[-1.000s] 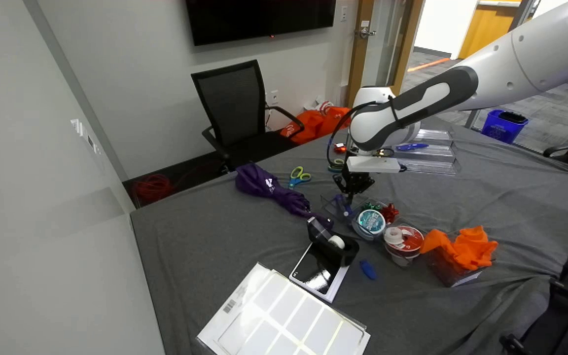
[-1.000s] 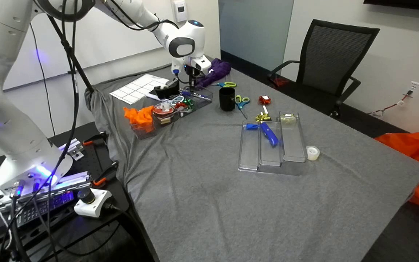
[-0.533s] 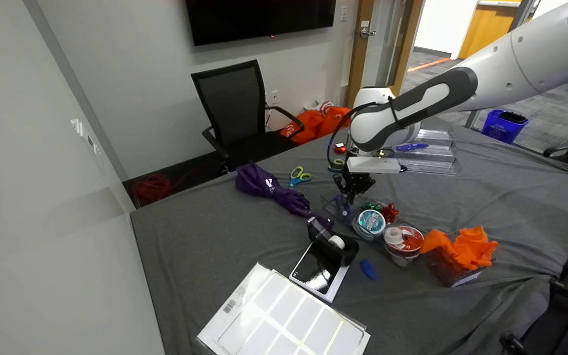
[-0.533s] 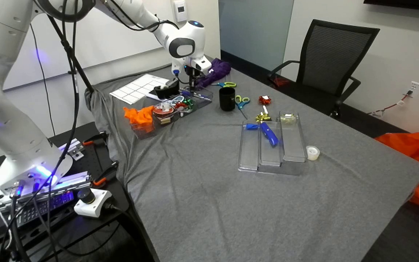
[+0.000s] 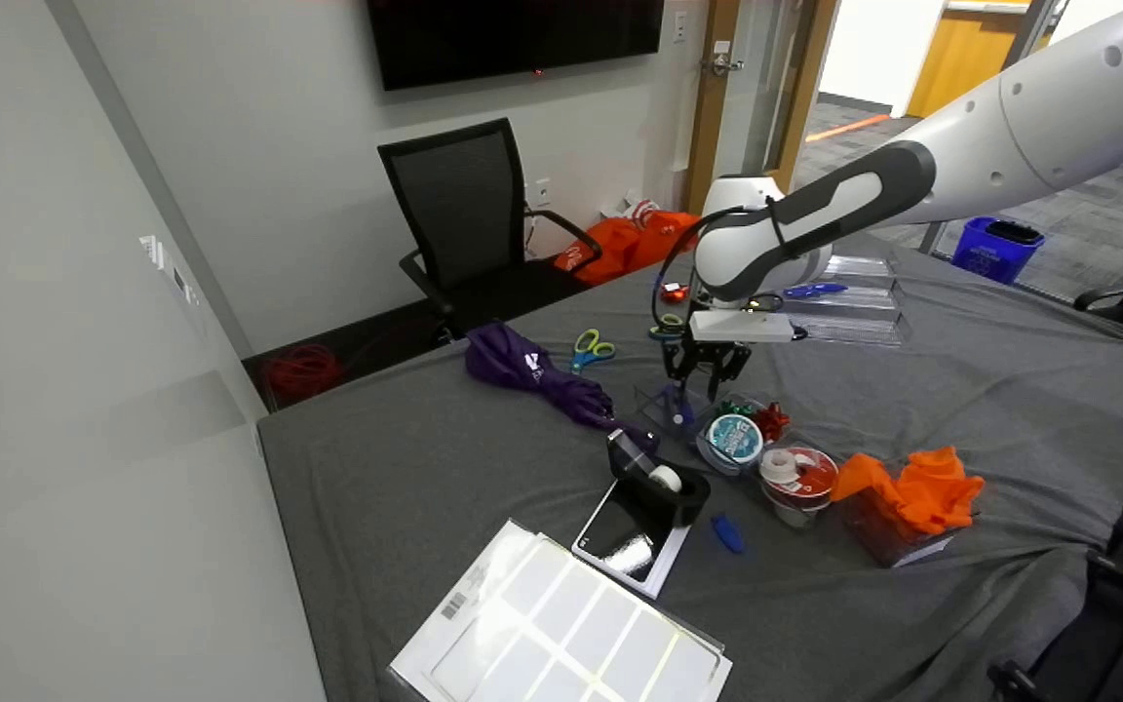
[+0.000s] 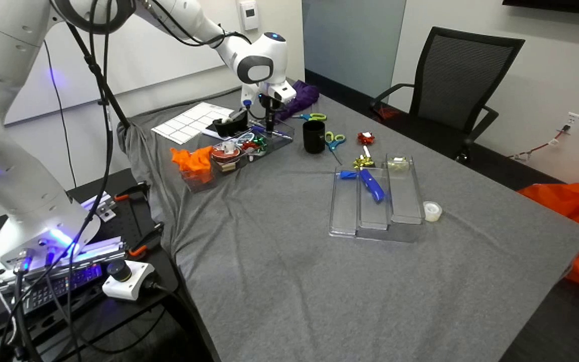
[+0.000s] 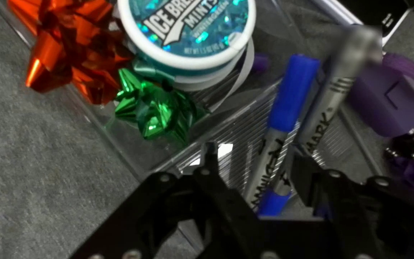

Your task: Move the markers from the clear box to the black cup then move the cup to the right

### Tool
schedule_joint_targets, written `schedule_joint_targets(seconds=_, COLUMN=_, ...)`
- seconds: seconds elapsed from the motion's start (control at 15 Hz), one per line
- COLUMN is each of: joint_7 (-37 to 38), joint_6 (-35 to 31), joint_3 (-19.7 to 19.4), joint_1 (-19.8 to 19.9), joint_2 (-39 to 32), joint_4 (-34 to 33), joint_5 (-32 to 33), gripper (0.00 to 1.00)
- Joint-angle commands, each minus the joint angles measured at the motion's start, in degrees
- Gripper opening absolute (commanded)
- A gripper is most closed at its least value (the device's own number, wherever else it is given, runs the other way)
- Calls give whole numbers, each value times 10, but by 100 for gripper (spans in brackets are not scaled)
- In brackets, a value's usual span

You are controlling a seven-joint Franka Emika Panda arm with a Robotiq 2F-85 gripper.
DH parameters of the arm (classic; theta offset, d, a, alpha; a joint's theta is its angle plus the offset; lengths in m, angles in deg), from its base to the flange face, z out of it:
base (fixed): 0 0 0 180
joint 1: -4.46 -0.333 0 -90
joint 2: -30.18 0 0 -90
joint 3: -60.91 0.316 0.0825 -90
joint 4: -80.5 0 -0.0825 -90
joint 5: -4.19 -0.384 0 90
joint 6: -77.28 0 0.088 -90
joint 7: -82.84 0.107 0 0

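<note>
Wrist view: a blue-capped marker (image 7: 279, 131) and, on its 2 o'clock side, a silver marker (image 7: 320, 124) with a blurred upper end lie in the clear box (image 7: 241, 140), both slanting toward 1 o'clock. The hand (image 7: 254, 154) is spread, the two barrels showing in its gap; whether it touches either one, I cannot tell. Between 9 and 10 o'clock from these come a green gift bow (image 7: 160, 108) and, farther off, a red gift bow (image 7: 74, 46); between 10 and 11 is a round tub of Ice Breakers wintergreen mints (image 7: 192, 32), and at 2 o'clock a purple umbrella (image 7: 383, 108). In an exterior view the black cup (image 6: 313, 137) stands upright on the gray cloth-covered surface (image 6: 279, 226) at 3 o'clock from the clear box, near but apart. Lime-and-blue scissors (image 6: 335, 143) lie just beside the black cup at 4 o'clock. Farther out, between 4 and 5, a stepped clear tray (image 6: 344, 211) carries a blue tool (image 6: 371, 186) in its middle channel. Orange cloth (image 6: 192, 162) sits at 8 o'clock from the clear box.
</note>
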Motion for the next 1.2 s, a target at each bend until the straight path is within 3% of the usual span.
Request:
schedule_joint_targets(seconds=0.0, joint_7=-3, joint_6=13, joint_3=-9, joint_1=9, joint_2=-28, joint_4=-40, joint_5=5, gripper=45)
schedule_joint_targets(seconds=0.13, joint_7=7, joint_6=-3, joint_3=-10, joint_1=1, joint_2=-41, joint_4=-39, joint_5=5, gripper=38)
schedule_joint_targets(seconds=0.47, joint_7=13, joint_6=-6, joint_3=-10, joint_1=-5, joint_2=-52, joint_4=-54, joint_5=5, gripper=3)
schedule_joint_targets(seconds=0.53, joint_7=14, joint_6=-6, joint_3=-10, joint_1=-6, joint_2=-54, joint_4=-54, joint_5=5, gripper=0)
schedule_joint_targets(seconds=0.93, joint_7=22, joint_6=-2, joint_3=-15, joint_1=-9, joint_2=-55, joint_4=-55, joint_5=9, gripper=4)
schedule_joint_targets(seconds=1.0, joint_7=23, joint_6=0, joint_3=-17, joint_1=-10, joint_2=-55, joint_4=-55, joint_5=13, gripper=42)
schedule_joint_targets(seconds=1.13, joint_7=27, joint_6=6, joint_3=-19, joint_1=-12, joint_2=-60, joint_4=-58, joint_5=18, gripper=49)
